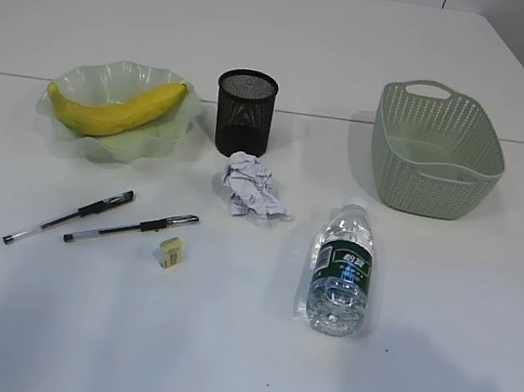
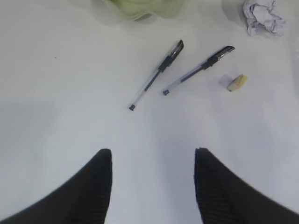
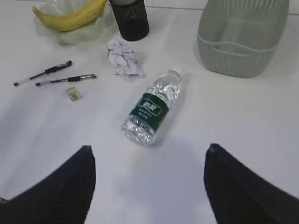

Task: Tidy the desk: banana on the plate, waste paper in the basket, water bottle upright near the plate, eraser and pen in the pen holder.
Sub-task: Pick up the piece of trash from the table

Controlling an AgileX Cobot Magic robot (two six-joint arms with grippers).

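A yellow banana (image 1: 117, 110) lies on the pale green plate (image 1: 167, 138). A black mesh pen holder (image 1: 245, 113) stands right of the plate. Crumpled waste paper (image 1: 253, 189) lies in front of the holder. Two black pens (image 1: 69, 217) (image 1: 131, 229) and a small yellow eraser (image 1: 171, 252) lie at the front left. A clear water bottle (image 1: 341, 267) with a green label lies on its side. The green basket (image 1: 434, 153) stands empty at the right. My left gripper (image 2: 153, 156) is open above bare table, near the pens (image 2: 156, 74). My right gripper (image 3: 148, 151) is open in front of the bottle (image 3: 151, 107). Neither gripper shows in the exterior view.
The table is white, with a seam (image 1: 323, 116) running behind the plate and basket. The eraser (image 2: 237, 82) and paper (image 2: 262, 17) show in the left wrist view. The plate (image 3: 70, 32), holder (image 3: 130, 21) and basket (image 3: 243, 37) show in the right wrist view.
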